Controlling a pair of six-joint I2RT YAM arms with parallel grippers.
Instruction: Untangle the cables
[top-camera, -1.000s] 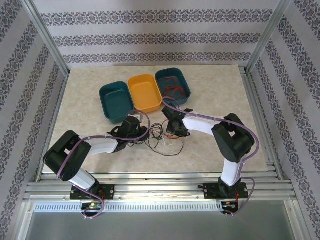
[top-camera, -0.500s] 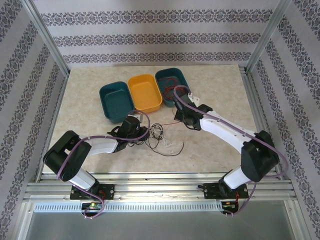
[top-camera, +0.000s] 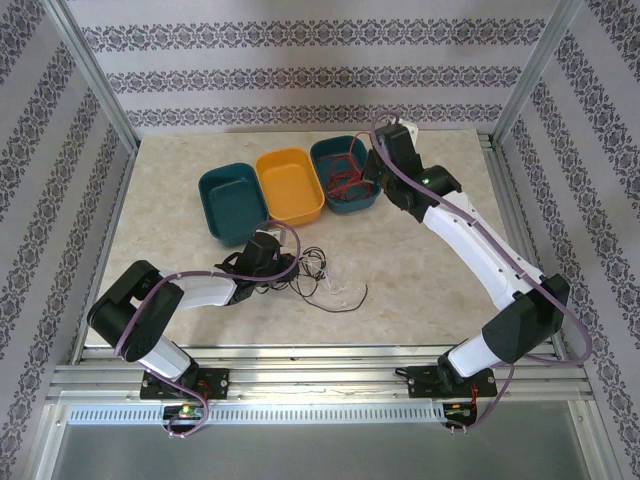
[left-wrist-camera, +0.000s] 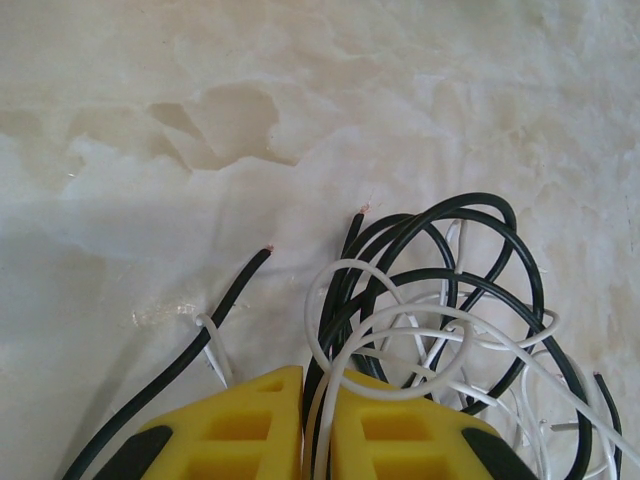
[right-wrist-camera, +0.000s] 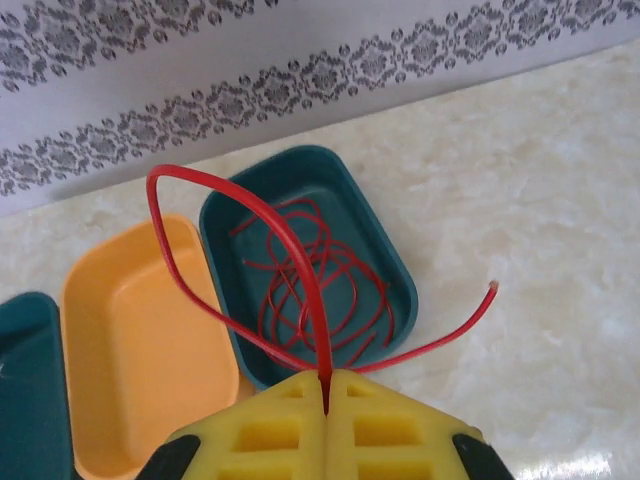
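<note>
A red cable (right-wrist-camera: 300, 255) was pinched in the right gripper (right-wrist-camera: 327, 385), over a teal tray (right-wrist-camera: 400, 275); black and white cables (left-wrist-camera: 440, 300) were pinched in the left gripper (left-wrist-camera: 316, 385).

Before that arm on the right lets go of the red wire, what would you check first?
1. Right gripper shut on the thin red wire: ok.
2. Gripper squarely above the teal oval plastic tray holding other red wires: cannot tell; the top view puts it at the tray's right rim.
3. Whole wire within that tray's outline: not ok; one end hangs over the marble table and the loop reaches over the yellow oval tray.
4. Red wire free of the black and white wire tangle: ok; the tangle lies apart, by the left gripper.
5. Hold of the left gripper on that tangle: ok, shut.
</note>
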